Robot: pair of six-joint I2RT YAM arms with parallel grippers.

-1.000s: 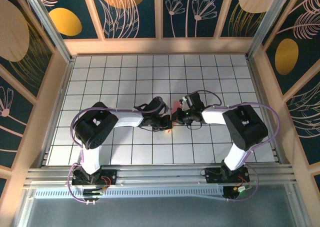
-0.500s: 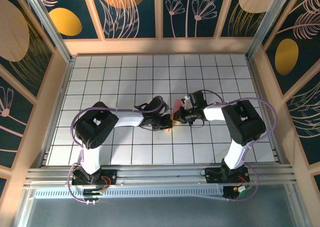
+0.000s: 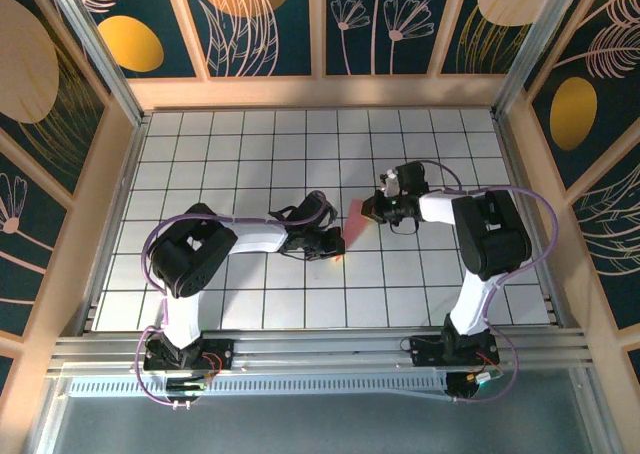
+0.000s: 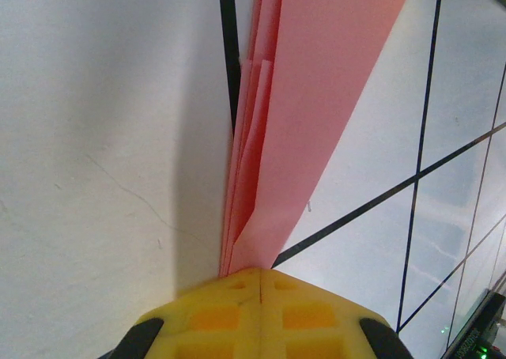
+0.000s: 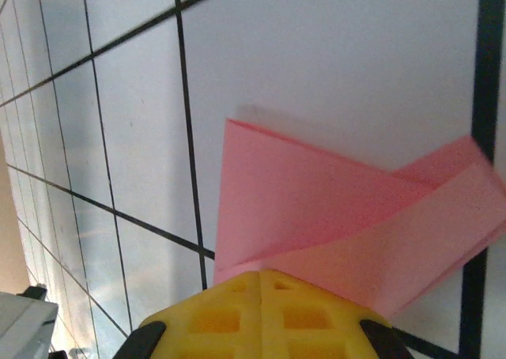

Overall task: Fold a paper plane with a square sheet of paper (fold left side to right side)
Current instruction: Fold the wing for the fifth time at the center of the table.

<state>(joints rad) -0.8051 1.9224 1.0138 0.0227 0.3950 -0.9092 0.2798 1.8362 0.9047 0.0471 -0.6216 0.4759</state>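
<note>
The salmon-pink sheet of paper lies near the table's middle, folded into a slim, layered paper plane shape. In the left wrist view the paper runs straight away from my left gripper, whose yellow jaws are shut, tips down on its near end. In the top view the left gripper covers the paper's lower part. My right gripper is at the paper's upper right end. Its jaws are shut, tips at the edge of a creased flap.
White grid tiles cover the table, with wooden walls around it. Both arms reach in from the near rail, their grippers about one tile apart. Open tiles lie at the back and on both sides.
My right gripper has slid up and to the right, uncovering more of the pink paper. The left gripper and the paper under it have stayed put.
</note>
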